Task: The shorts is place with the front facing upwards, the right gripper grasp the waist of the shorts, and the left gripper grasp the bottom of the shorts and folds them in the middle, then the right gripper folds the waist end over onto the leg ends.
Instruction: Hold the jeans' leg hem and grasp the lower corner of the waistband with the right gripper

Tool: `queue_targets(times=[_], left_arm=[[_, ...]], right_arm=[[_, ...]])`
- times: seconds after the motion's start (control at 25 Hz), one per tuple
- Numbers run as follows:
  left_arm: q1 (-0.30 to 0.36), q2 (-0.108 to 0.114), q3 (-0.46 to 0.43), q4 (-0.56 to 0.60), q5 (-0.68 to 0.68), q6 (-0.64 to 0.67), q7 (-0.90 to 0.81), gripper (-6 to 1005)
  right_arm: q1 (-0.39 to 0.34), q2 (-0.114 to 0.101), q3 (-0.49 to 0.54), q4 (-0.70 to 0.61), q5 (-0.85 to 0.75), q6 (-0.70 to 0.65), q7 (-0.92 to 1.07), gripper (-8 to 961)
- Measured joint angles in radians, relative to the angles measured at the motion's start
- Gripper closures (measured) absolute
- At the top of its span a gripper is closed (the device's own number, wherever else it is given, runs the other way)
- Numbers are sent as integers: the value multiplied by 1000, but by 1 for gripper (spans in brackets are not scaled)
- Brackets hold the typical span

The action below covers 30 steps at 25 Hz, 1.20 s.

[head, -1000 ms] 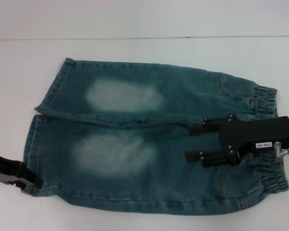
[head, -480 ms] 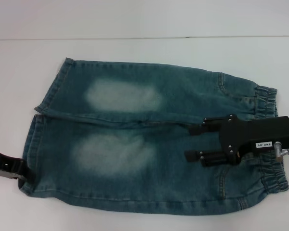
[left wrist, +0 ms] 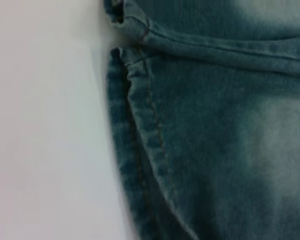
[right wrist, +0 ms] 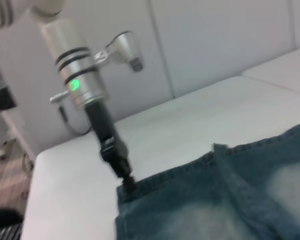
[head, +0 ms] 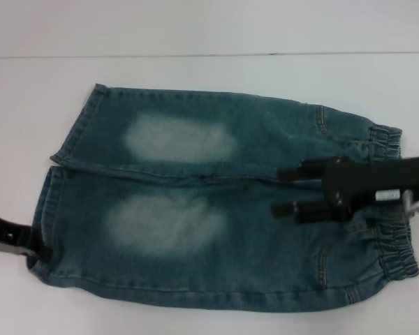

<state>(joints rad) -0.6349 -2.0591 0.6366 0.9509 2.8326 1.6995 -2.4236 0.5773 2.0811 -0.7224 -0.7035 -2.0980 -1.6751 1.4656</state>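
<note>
The denim shorts (head: 216, 230) lie flat, front up, on the white table (head: 209, 28). Their ruffled waist (head: 397, 248) is at the right. The bottom of the shorts, the two straight leg ends (head: 71, 132), is at the left. My right gripper (head: 276, 192) hovers open over the cloth just inside the waist, its fingers pointing toward the legs and holding nothing. My left gripper (head: 39, 250) is at the near leg's hem corner. In the right wrist view, the left gripper (right wrist: 126, 181) touches that hem (right wrist: 180, 172). The left wrist view shows the stitched hem (left wrist: 140, 125) close up.
Bare white table (right wrist: 70, 200) surrounds the shorts on all sides. A table seam (head: 126, 55) runs along the far side. Pale walls (right wrist: 215, 40) stand beyond the table in the right wrist view.
My left gripper has closed at the near leg's hem. My right gripper has shifted slightly and tilted over the waist area, still open. The shorts have barely moved.
</note>
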Motion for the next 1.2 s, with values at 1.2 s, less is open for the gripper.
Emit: queue_targets(times=[1.2], left_arm=[[-33, 17, -13, 29, -143, -72, 57, 987]], right_arm=[[117, -38, -237, -393, -713, -237, 585, 181]])
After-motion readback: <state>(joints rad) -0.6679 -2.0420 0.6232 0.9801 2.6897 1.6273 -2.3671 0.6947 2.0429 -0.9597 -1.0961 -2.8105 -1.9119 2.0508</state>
